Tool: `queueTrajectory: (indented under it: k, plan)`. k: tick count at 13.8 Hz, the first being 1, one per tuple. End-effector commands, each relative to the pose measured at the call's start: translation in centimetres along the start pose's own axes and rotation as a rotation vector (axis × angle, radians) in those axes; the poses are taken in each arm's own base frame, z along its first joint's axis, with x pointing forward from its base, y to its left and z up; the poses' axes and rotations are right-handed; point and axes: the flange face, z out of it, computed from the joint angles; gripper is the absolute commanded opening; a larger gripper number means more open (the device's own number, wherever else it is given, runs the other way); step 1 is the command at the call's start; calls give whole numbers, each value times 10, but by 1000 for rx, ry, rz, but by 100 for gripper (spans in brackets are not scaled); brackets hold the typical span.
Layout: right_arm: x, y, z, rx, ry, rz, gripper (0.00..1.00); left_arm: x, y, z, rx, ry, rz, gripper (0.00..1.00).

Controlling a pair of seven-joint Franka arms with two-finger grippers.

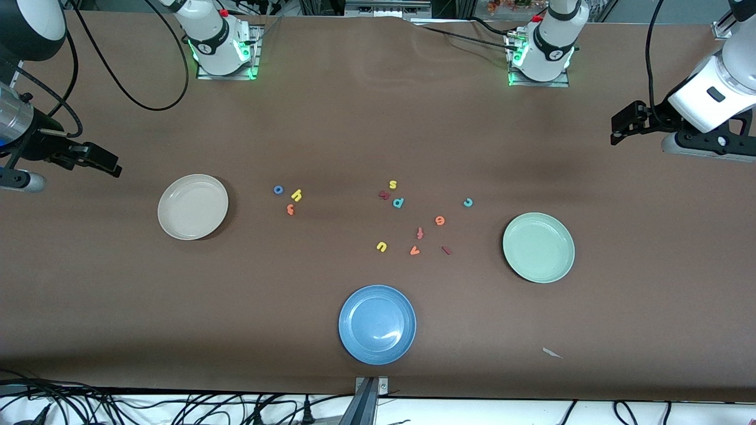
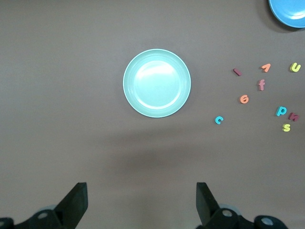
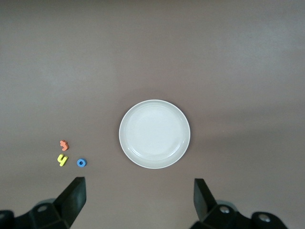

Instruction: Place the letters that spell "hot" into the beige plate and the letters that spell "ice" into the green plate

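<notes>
Front view — I see o point(image 1: 278, 189) on the bench beside the beige plate point(image 1: 193, 206); h, t in the middle of the bench; i point(image 1: 446, 250), c point(image 1: 468, 202), e point(image 1: 439, 221) near the green plate point(image 1: 538, 247). Left pincer point(image 2: 141, 202) and right pincer point(image 3: 139, 199) spread, both waiting over bare bench.

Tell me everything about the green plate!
The green plate is round, shallow and pale mint, with a smooth, slightly shiny look like plastic. It has a raised rim and a flat middle, and nothing lies in it. It sits flat on the brown table toward the left arm's end. Nothing touches it. The nearest toy letters, a dark red bar "i" and a teal "c", lie apart from it. The blue plate is nearer the front camera.
</notes>
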Motion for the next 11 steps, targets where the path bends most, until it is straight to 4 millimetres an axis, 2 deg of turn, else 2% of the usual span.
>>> queueTrajectory:
  k: [1, 11]
  plan:
    - [-1, 2, -4, 20, -9, -11, 100, 3, -1, -3, 5, 7, 27, 100]
    - [-1, 3, -4, 21, -10, 14, 100, 3, 8, -11, 10, 17, 35, 100]
